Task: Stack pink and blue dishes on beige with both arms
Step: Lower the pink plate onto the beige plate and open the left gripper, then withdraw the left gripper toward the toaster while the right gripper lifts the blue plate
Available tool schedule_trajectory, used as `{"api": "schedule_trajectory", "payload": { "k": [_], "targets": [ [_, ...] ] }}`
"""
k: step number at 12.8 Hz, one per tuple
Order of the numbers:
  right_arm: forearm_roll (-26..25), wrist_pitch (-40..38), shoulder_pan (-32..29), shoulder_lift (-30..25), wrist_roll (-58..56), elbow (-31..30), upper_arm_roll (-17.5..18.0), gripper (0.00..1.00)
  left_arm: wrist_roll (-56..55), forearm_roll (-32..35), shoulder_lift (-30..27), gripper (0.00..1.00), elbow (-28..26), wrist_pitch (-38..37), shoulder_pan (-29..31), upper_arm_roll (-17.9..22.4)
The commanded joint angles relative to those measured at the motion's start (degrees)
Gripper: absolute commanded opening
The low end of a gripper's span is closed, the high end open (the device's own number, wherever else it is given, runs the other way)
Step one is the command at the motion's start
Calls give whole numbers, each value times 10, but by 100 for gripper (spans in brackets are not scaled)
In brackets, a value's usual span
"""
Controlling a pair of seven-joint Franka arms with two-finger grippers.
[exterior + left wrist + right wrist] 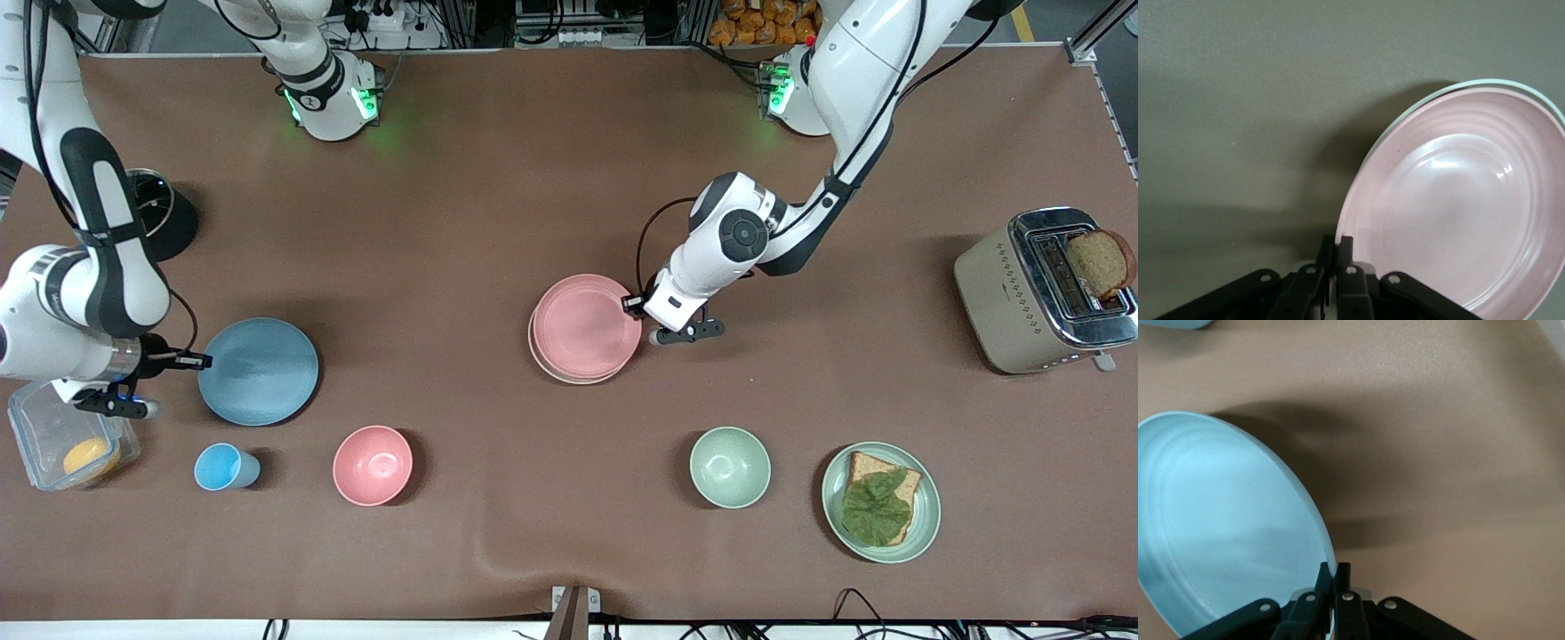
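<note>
The pink plate (587, 326) lies on the beige plate (553, 366) in the middle of the table. Only a thin crescent of beige rim shows. My left gripper (633, 304) is shut on the pink plate's rim at the side toward the left arm's end. In the left wrist view the fingers (1346, 245) pinch the pink plate (1458, 200), with the pale rim (1511, 85) under it. The blue plate (259, 371) is toward the right arm's end. My right gripper (203, 360) is shut on its rim, also seen in the right wrist view (1336, 568) on the blue plate (1218, 527), a shadow beneath.
A blue cup (222, 467), a pink bowl (372, 465), a green bowl (730, 467) and a green plate (836, 507) with toast and lettuce stand nearer the camera. A clear container (36, 444) sits under the right arm. A toaster (1031, 293) is at the left arm's end.
</note>
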Motion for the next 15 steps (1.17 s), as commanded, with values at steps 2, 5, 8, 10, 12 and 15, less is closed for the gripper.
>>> {"api": "schedule_trajectory", "payload": {
  "k": [2,5,8,10,12,15],
  "targets": [
    [2,-37,1,-45,-3,-9,7,0,-14,14,18,0,25,4,-11,7],
    [2,-59,12,-65,-1,-7,7,0,-14,14,26,0,35,4,-12,7],
    [3,-78,21,-80,4,-7,7,0,-27,16,25,100,41,3,-10,7],
    [4,-87,29,-86,7,-7,7,0,-34,16,-3,100,44,-3,1,7],
    [17,-94,33,-89,8,-7,7,0,-34,16,-75,100,42,-61,20,12],
    [27,-105,47,-95,31,-6,7,0,-26,57,-196,100,46,-196,92,19]
  ]
}}
